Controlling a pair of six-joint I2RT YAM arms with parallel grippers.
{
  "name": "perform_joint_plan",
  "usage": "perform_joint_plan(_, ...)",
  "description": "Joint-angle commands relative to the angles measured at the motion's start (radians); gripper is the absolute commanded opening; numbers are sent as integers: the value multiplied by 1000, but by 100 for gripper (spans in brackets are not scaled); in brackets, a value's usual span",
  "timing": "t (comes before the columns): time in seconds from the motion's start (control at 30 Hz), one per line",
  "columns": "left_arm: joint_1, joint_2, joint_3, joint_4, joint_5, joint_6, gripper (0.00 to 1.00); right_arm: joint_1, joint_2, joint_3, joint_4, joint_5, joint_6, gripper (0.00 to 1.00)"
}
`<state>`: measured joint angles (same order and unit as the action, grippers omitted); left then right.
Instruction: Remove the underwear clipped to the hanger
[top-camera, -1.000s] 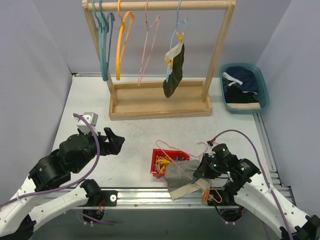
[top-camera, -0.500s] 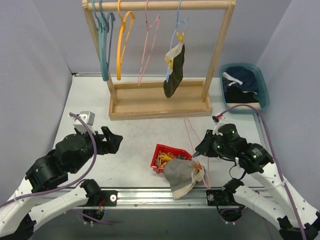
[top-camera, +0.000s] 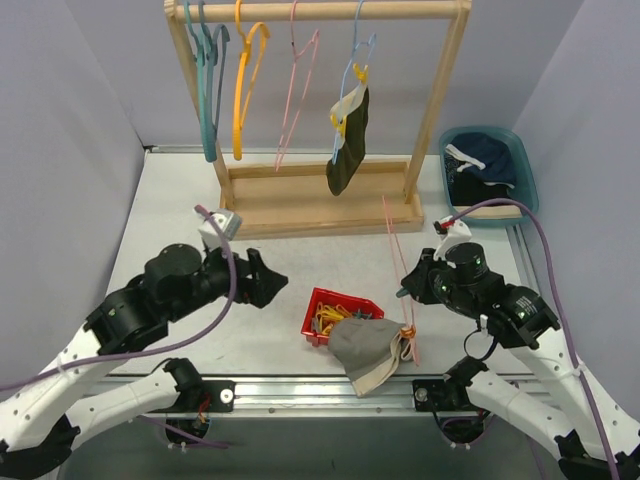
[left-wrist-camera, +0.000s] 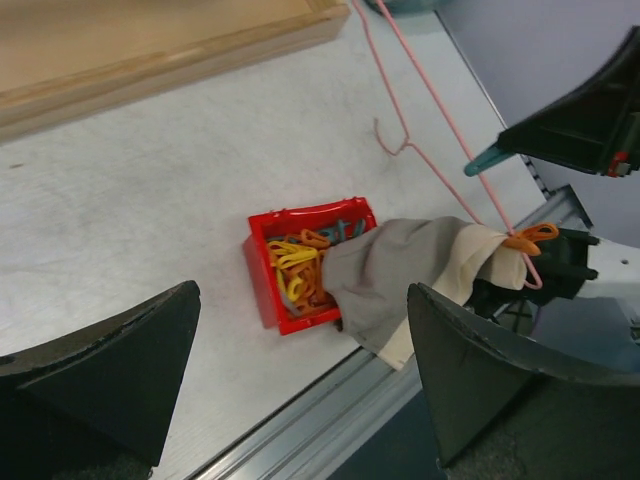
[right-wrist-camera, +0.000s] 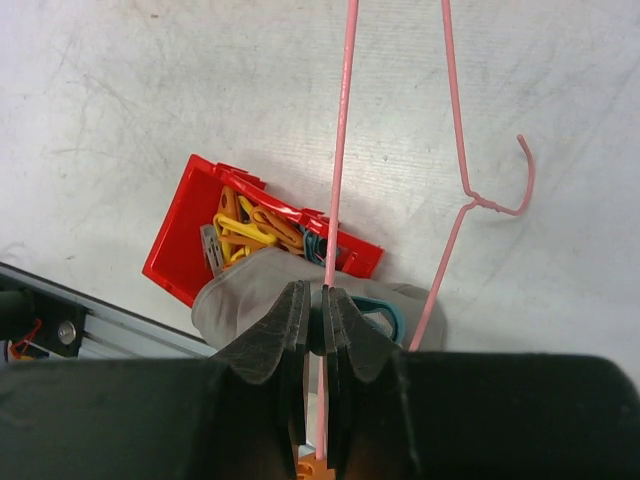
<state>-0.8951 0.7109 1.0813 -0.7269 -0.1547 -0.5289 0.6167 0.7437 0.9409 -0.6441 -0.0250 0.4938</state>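
Note:
The grey-beige underwear (top-camera: 366, 346) lies at the table's front edge, half over a red clip tray (top-camera: 325, 310). An orange clip (top-camera: 407, 333) holds it to a pink wire hanger (top-camera: 392, 232). My right gripper (top-camera: 404, 292) is shut on a teal clip at that hanger's wire (right-wrist-camera: 340, 190), just above the cloth (right-wrist-camera: 240, 296). My left gripper (top-camera: 268, 281) is open and empty, left of the tray; its view shows the cloth (left-wrist-camera: 400, 278) and clip (left-wrist-camera: 530, 238). The dark olive-black underwear (top-camera: 348, 142) hangs clipped to a blue hanger on the rack. The navy underwear (top-camera: 487, 156) lies in the teal bin.
A wooden rack (top-camera: 318, 205) stands at the back with teal, orange and pink hangers. The teal bin (top-camera: 530, 195) sits at the back right. The red tray (left-wrist-camera: 262, 290) holds several yellow and orange clips. The metal table rail (top-camera: 300, 385) runs along the front edge.
My left arm has swung forward and right toward the red tray. My right gripper has lifted the pink hanger more upright, dragging the grey-beige underwear slightly right.

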Motion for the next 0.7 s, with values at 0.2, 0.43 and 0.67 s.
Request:
perform_joint_plan(0.2, -11, 255, 3, 404, 372, -111, 94, 2, 35, -94, 188, 8, 80, 0)
perform_joint_plan(0.43, -123, 395, -37, 576, 383, -229, 94, 2, 63, -177, 299, -9, 115, 0)
perform_joint_plan(0.67, -208, 480, -9, 540, 285, -247, 94, 2, 97, -218, 359, 63, 149, 0)
